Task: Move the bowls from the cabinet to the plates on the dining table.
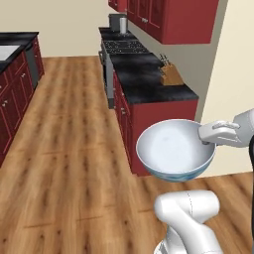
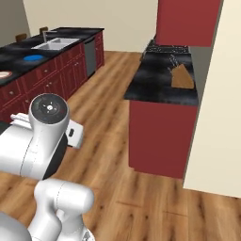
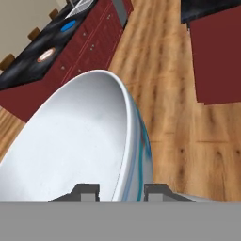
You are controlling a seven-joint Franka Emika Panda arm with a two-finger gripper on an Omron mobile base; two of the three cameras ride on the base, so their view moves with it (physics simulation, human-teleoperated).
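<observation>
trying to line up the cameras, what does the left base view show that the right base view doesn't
Left base view alone: the white bowl with a blue underside, its rim pinched by the gripper, held over the wood floor. Right base view alone: the blue plate and the orange-red plate on the long dark counter, and a sink farther along. Both show the knife block on the black counter with red cabinet fronts.

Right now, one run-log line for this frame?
phase: carrying | gripper: shut on white bowl rim | bowl: over wood floor | blue plate: bare on dining table
</observation>
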